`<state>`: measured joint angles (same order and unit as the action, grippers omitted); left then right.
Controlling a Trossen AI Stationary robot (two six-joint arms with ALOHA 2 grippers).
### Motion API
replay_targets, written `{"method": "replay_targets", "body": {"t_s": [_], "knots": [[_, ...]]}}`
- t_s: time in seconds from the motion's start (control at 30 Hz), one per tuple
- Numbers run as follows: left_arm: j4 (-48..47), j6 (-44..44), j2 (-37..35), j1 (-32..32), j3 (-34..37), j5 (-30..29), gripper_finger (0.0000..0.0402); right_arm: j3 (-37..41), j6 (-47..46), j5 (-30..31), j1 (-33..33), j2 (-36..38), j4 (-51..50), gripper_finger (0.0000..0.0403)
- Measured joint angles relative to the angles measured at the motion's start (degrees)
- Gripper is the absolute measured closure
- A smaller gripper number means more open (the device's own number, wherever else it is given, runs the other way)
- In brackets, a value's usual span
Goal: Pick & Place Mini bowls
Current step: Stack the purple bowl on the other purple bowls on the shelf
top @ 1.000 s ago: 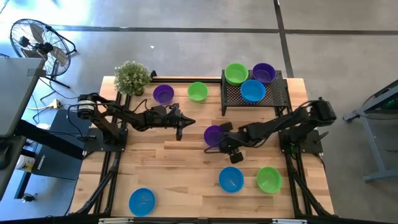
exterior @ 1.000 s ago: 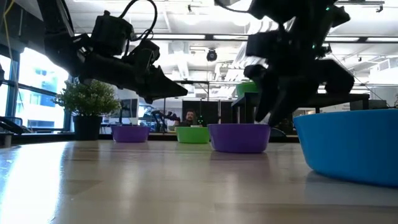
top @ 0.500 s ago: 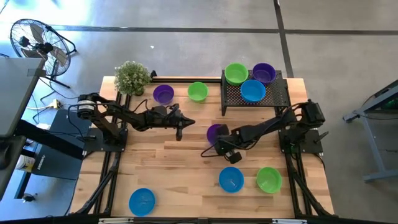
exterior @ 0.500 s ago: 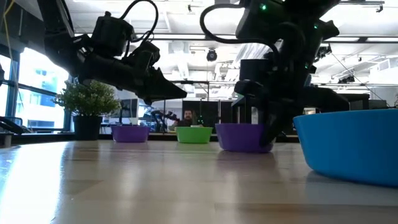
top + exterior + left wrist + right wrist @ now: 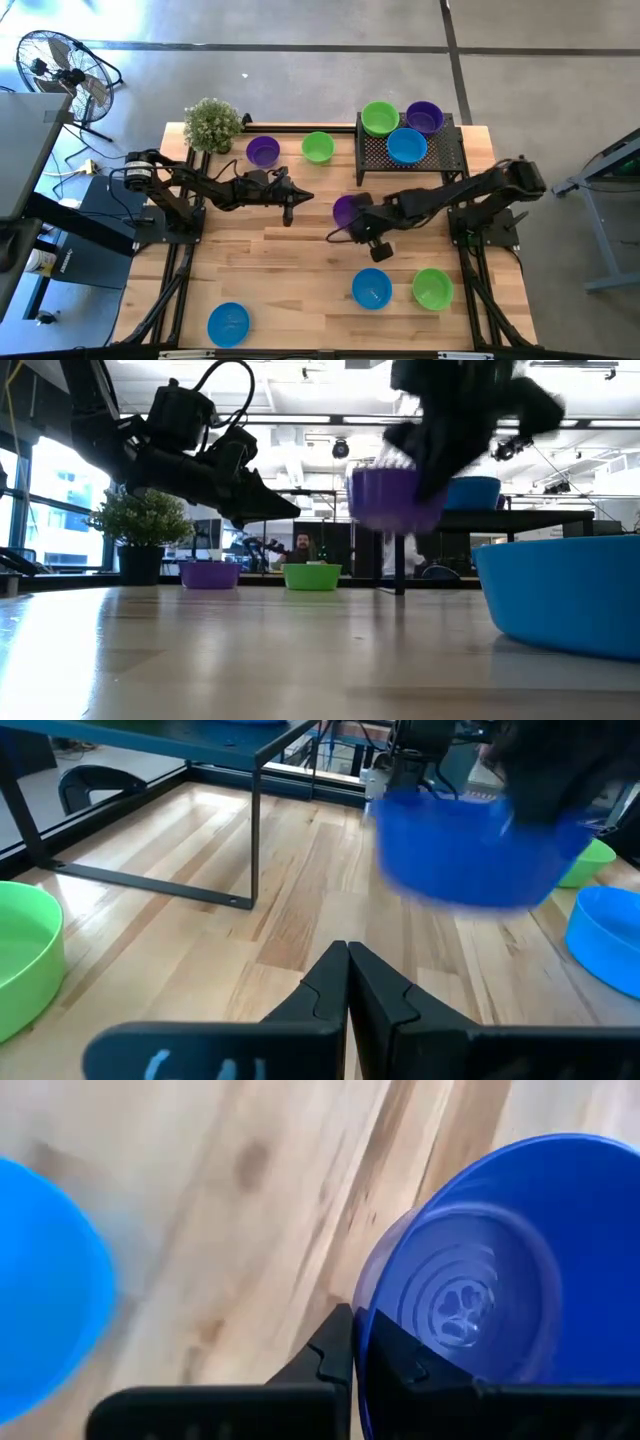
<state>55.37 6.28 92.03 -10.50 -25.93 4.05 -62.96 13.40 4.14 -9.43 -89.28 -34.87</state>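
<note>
My right gripper (image 5: pixel 356 218) is shut on a purple mini bowl (image 5: pixel 345 209) and holds it in the air over the middle of the table; the low view shows this bowl (image 5: pixel 393 498) well above the tabletop. My left gripper (image 5: pixel 306 197) hovers shut and empty to the left of it, above the table. Other mini bowls rest on their bases: purple (image 5: pixel 263 151) and green (image 5: pixel 318 147) at the far side, blue (image 5: pixel 371 288), green (image 5: pixel 432 288) and blue (image 5: pixel 228 324) near the front. My right gripper pinches the bowl's rim (image 5: pixel 360 1302), one finger inside the bowl and one outside its wall. The fingers come slanting down from the table's right side. The bowl is lifted clear of the table, its opening about upward.
A black mesh rack (image 5: pixel 440 158) at the far right carries a green (image 5: pixel 380 117), a purple (image 5: pixel 424 116) and a blue bowl (image 5: pixel 406 145). A potted plant (image 5: pixel 212 124) stands at the far left corner. Bare wood lies between the arms and the near bowls.
My right gripper has shut on the purple bowl's rim and risen, carrying the bowl from the tabletop up into the air and slightly toward the far edge.
</note>
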Motion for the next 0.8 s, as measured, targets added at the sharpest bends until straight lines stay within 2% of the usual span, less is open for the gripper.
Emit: {"method": "replay_targets", "body": {"t_s": [0.23,0.37,0.53,0.67,0.8], "knots": [[0.02,0.0,0.0,0.0,-0.02,-0.01,0.0402,-11.15,-4.45,1.15,1.34,9.67,-13.69,0.0401],[0.2,0.0,0.0,0.0,-0.02,0.0,0.0402,-20.58,-6.19,2.8,6.17,12.02,-25.25,0.0399],[0.2,0.0,0.0,0.02,-0.02,0.0,0.0402,-30.94,-3.28,8.0,15.45,12.12,-37.35,0.04],[0.16,0.0,0.0,0.02,-0.02,0.06,0.0402,-35.22,0.38,7.31,25.5,12.1,-41.04,0.04],[0.16,0.02,0.0,0.02,-0.02,0.55,0.0402,-35.56,5.08,6.24,36.06,12.1,-42.35,0.0401]]}}
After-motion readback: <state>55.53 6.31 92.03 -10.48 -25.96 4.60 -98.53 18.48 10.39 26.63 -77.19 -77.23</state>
